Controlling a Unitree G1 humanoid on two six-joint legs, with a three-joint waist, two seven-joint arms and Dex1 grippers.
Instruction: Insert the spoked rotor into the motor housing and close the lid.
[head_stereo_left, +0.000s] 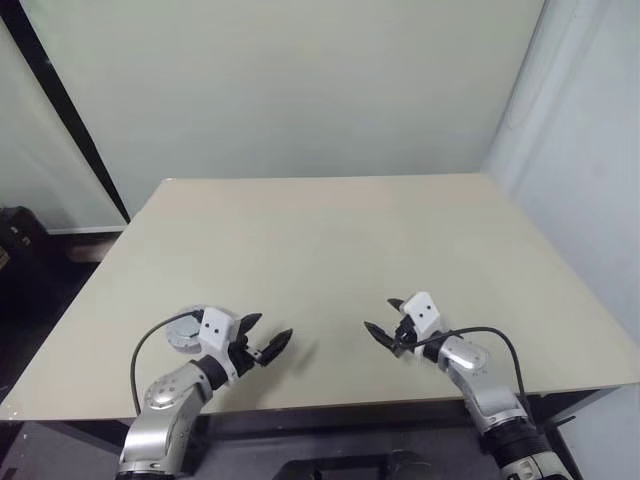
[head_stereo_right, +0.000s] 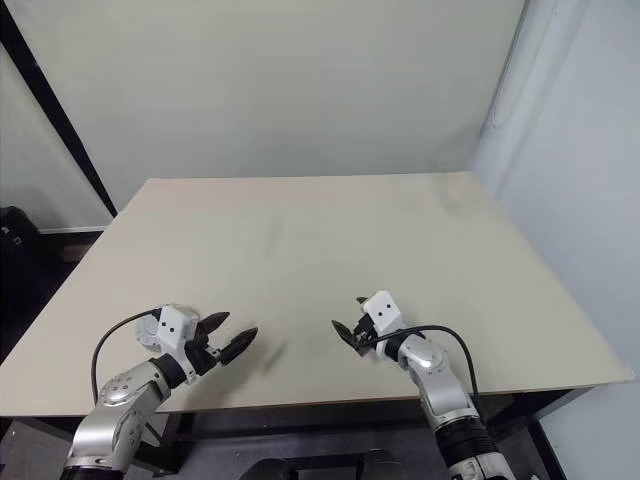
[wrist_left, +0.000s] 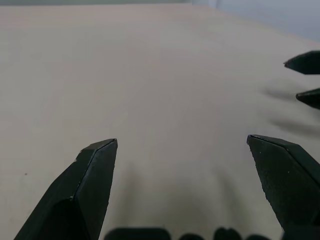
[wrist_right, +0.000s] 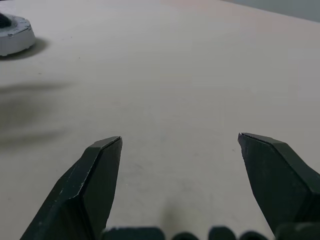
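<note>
Pale tabletop (head_stereo_left: 330, 240) is lying nearly bare — the motor housing (head_stereo_left: 186, 332) is sitting at about 8 o'clock, half-hidden behind the left gripper (head_stereo_left: 268, 338). Both grippers (the right gripper (head_stereo_left: 386, 320) too) are gaping wide, holding nothing. It is probably rigid, weighty, slippery metal — best pinched across the rim.

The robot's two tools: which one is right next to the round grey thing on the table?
The left tool: the round grey thing sits just behind its wrist. The right tool is apart from it, across bare table.
</note>
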